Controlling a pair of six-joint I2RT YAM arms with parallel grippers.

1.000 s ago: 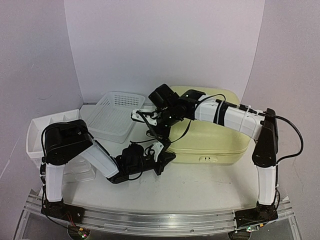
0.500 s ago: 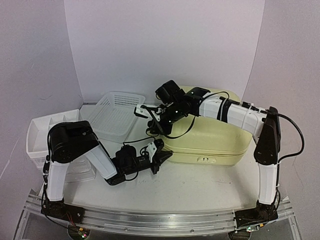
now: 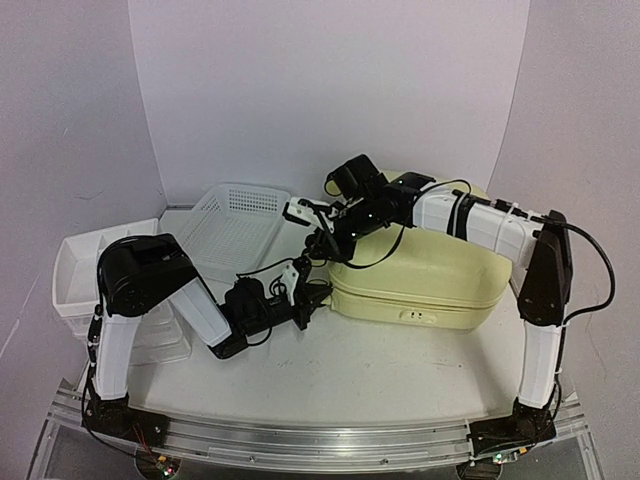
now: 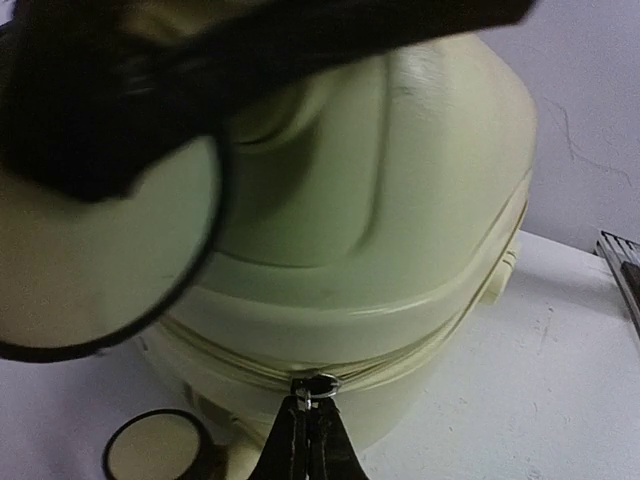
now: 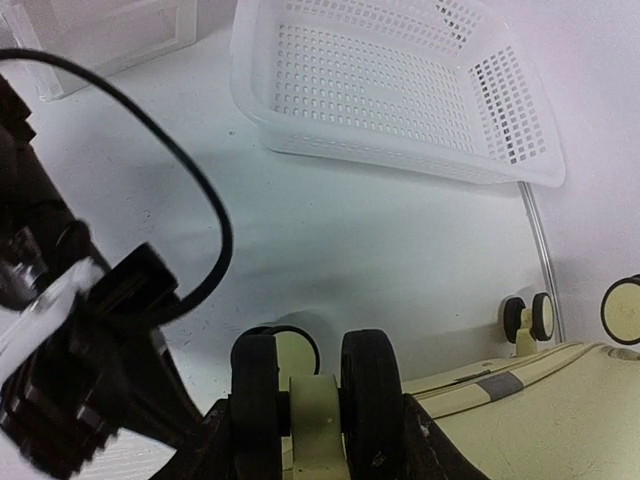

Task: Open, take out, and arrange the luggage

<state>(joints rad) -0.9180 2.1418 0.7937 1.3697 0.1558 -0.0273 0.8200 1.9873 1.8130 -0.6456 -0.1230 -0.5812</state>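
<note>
The pale yellow luggage (image 3: 420, 275) lies flat at the right middle of the table, its zipper seam facing me. My left gripper (image 3: 320, 295) is at its near left corner, shut on the metal zipper pull (image 4: 318, 386); the left wrist view shows the fingers (image 4: 300, 440) pinching it at the seam, under the shell (image 4: 420, 190). My right gripper (image 3: 323, 245) is above that corner, shut around a black-and-cream wheel (image 5: 365, 390) of the luggage, one finger on each side (image 5: 312, 425). Two more wheels (image 5: 530, 315) show at the far corner.
A white mesh basket (image 3: 235, 225) stands left of the luggage, close behind my right gripper (image 5: 390, 85). A white drawer organizer (image 3: 75, 270) stands at the far left edge. The left arm's cable (image 5: 215, 220) loops between the grippers. Bare table lies in front of the luggage.
My right gripper has moved right and back with the wheel, and the luggage has shifted right with it. My left gripper followed, moving back toward the corner with the zipper pull.
</note>
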